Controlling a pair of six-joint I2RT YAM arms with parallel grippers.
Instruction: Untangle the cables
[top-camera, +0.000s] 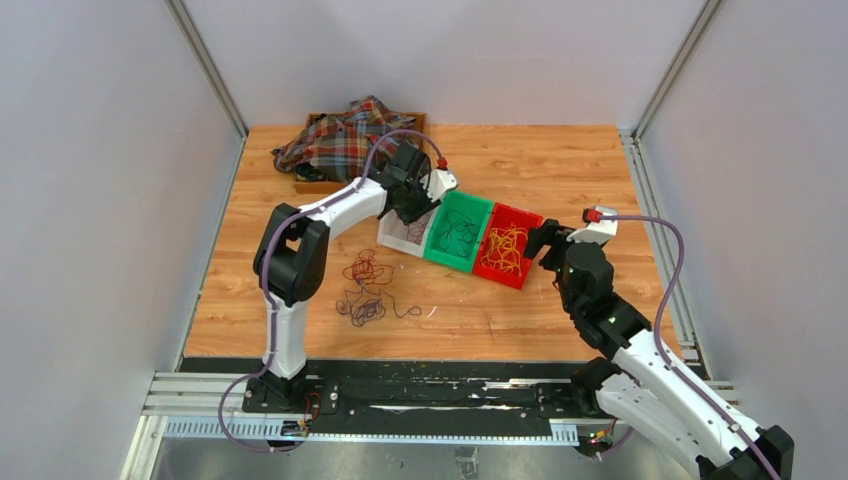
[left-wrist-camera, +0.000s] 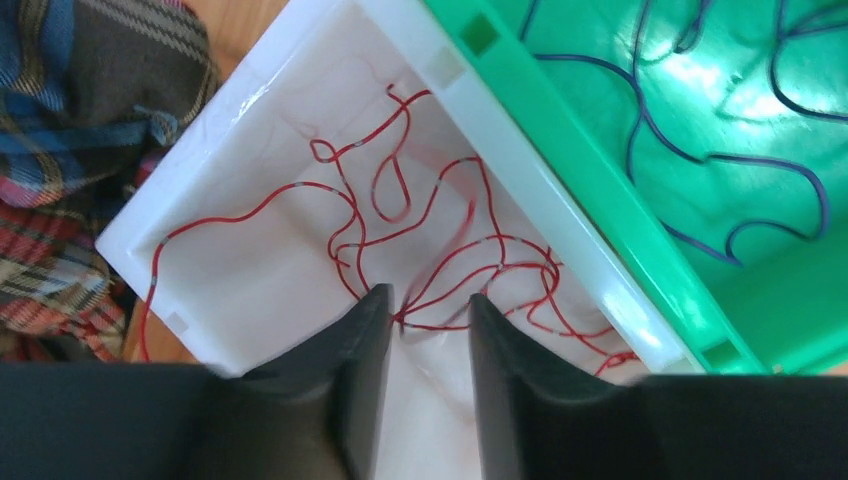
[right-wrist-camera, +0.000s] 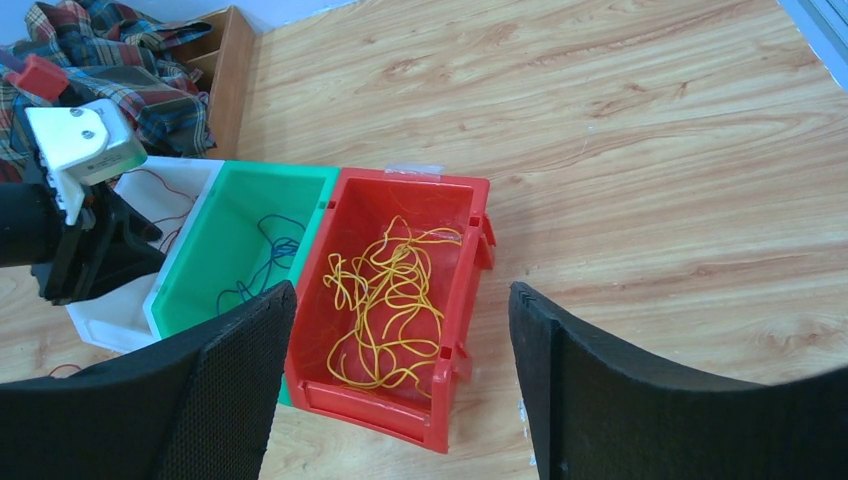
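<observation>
While the left tool (left-wrist-camera: 429, 300) points down into the white bin (left-wrist-camera: 240, 280), parted over red cables (left-wrist-camera: 500, 242), the right tool (right-wrist-camera: 400, 290) hangs spread.

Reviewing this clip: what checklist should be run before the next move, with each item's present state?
1. Left pincer open: ok, jaws apart over the white bin.
2. Red wires free of it: not ok, strands run between its fingers.
3. Colours sorted: ok, blue wires in green bin, yellow wires in red bin.
4. Tangle undone: not ok, knotted heap on the table.
5. Right pincer ready: ok, open near the red bin.
</observation>
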